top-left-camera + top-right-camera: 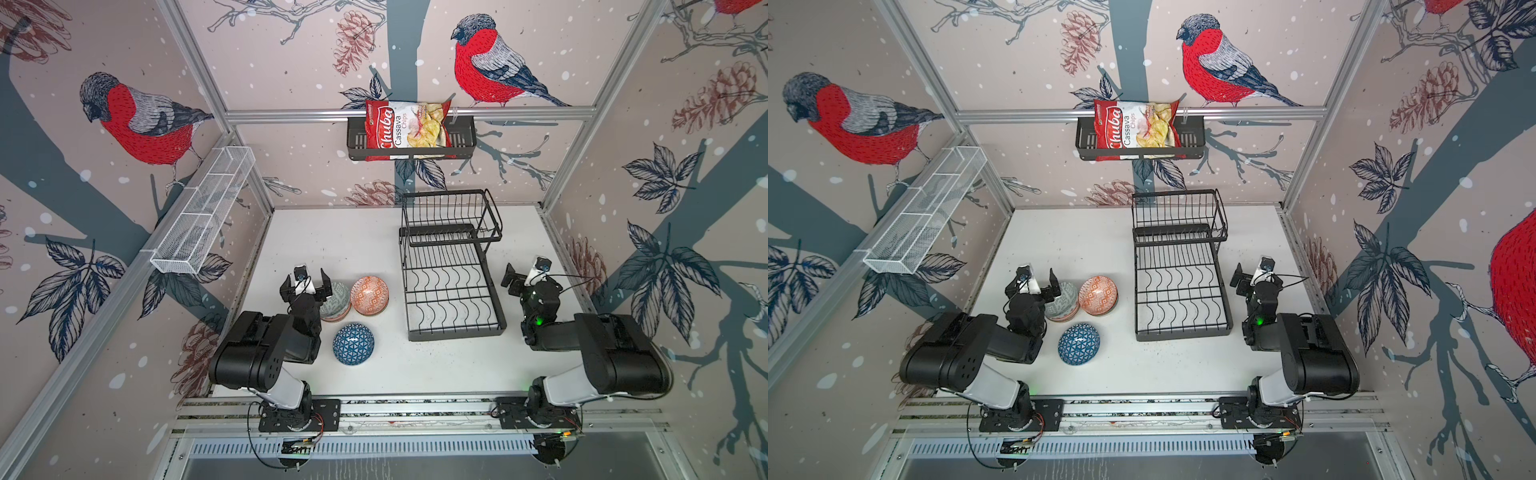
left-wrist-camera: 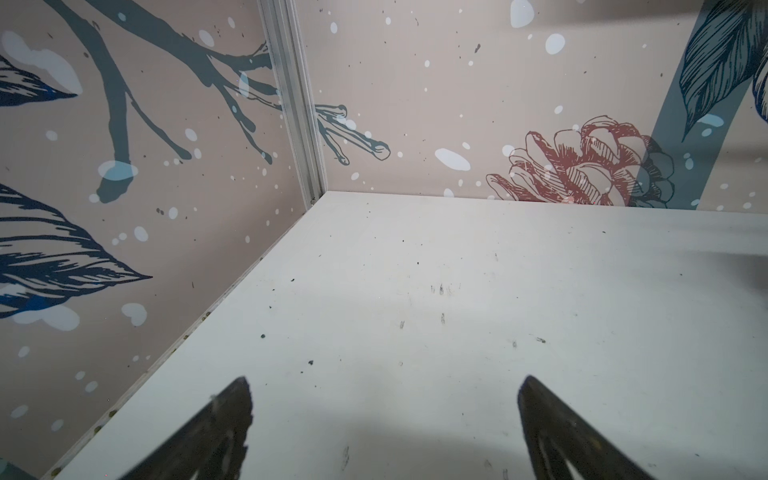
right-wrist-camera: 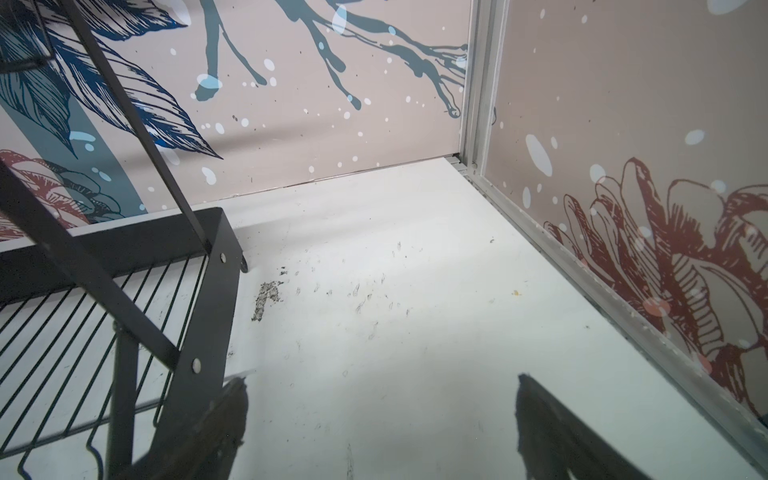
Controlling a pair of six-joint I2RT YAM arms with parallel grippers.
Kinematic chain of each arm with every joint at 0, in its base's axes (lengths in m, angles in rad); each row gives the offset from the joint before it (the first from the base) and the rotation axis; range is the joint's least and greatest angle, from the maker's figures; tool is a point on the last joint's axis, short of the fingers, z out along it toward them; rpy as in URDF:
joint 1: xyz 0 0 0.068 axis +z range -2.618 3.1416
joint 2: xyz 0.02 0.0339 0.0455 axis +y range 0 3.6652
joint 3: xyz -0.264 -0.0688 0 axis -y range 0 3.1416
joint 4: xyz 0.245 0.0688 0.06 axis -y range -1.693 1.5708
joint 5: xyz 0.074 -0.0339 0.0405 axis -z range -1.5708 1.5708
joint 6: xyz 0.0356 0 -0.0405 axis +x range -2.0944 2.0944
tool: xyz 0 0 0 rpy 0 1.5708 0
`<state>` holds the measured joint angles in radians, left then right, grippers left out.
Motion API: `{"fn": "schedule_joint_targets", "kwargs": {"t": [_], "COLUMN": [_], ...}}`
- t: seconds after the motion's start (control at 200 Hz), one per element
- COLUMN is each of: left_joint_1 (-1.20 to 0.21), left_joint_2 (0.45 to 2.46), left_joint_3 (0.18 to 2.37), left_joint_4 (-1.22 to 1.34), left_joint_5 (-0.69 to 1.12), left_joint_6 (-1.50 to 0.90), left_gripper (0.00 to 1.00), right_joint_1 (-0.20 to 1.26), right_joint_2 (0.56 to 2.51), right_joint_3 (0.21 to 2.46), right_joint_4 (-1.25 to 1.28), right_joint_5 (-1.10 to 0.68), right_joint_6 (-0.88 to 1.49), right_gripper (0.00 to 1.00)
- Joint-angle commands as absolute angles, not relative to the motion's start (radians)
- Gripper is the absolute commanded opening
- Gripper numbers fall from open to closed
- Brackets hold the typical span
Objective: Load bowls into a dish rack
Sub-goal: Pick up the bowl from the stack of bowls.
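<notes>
In both top views three bowls (image 1: pixel 353 344) stand upright on the table (image 1: pixel 332 241), left of the dish rack (image 1: pixel 453 286) and close to the left gripper (image 2: pixel 384 384). Neither wrist view shows them: the left sees spread, unladen jaws over bare table, while the right gripper (image 3: pixel 380 380), likewise spread, sees the rack's corner.

Bare table (image 1: pixel 395 353) between bowls (image 1: pixel 369 296), dish rack (image 1: pixel 457 331)
</notes>
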<state>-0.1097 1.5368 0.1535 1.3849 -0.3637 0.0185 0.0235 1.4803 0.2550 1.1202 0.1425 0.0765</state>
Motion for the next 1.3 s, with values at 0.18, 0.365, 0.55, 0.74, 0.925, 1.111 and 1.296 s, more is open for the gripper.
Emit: {"fn": "schedule_joint_targets", "kwargs": {"t": [0.18,0.365,0.55,0.74,0.925,1.111,1.296], "left_joint_1": [-0.116,-0.123,-0.125,-0.129,-0.129,-0.129,-0.13], "left_joint_2": [1.487,1.423,1.328,1.215,1.132,1.067,1.039], "left_joint_3": [0.146,0.174,0.183,0.233,0.28,0.331,0.392], "left_joint_4": [1.427,1.314,1.189,0.981,0.82,0.679,0.521], "left_joint_5": [-0.395,-0.425,-0.429,-0.457,-0.459,-0.487,-0.452], "left_joint_6": [0.018,0.021,0.008,-0.037,-0.094,-0.178,-0.251], "left_gripper": [0.99,0.98,0.99,0.98,0.98,0.98,0.98], "right_joint_1": [0.039,0.043,0.048,0.061,0.073,0.091,0.148], "right_joint_2": [1.394,1.335,1.257,1.146,1.063,1.022,1.027], "right_joint_3": [0.27,0.279,0.293,0.309,0.344,0.402,0.473], "right_joint_4": [1.048,0.973,0.882,0.778,0.647,0.497,0.377], "right_joint_5": [0.185,0.216,0.215,0.251,0.274,0.28,0.276], "right_joint_6": [0.065,0.081,0.106,0.155,0.212,0.274,0.283], "right_gripper": [1.0,1.0,1.0,0.99,0.99,0.99,1.0]}}
